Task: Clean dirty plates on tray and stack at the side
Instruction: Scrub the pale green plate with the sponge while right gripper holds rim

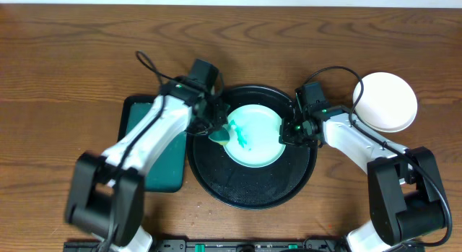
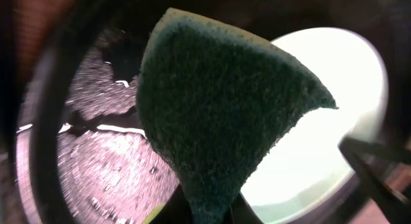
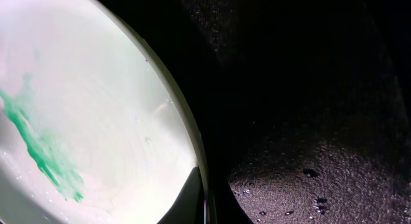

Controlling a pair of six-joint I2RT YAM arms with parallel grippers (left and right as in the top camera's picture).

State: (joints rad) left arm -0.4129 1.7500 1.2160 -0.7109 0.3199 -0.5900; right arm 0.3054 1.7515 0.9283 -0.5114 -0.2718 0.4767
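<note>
1. Big round black rimmed tray (image 1: 253, 193), mid-table. One pale mint-green round plate (image 1: 263, 152) sits in it w/ a green smear (image 1: 240, 138) on it, so cleaning's not done.
2. Dark teal rectangular tray (image 1: 162, 172) is just left of it, not in the way.
3. White round plate (image 1: 390, 102) is off to the right on the wood, looks clean. Prob the stack start.
4. Left gripper (image 1: 215, 131) is clamped on a green scrub sponge (image 2: 218, 121), right by the smear.
5. Right gripper (image 1: 292, 131) has jaws together at the plate's right rim. Can't tell if it's pinching it.

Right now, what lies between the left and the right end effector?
The mint-green plate, smeared green, on the black tray; the overhead view shows it.
</note>
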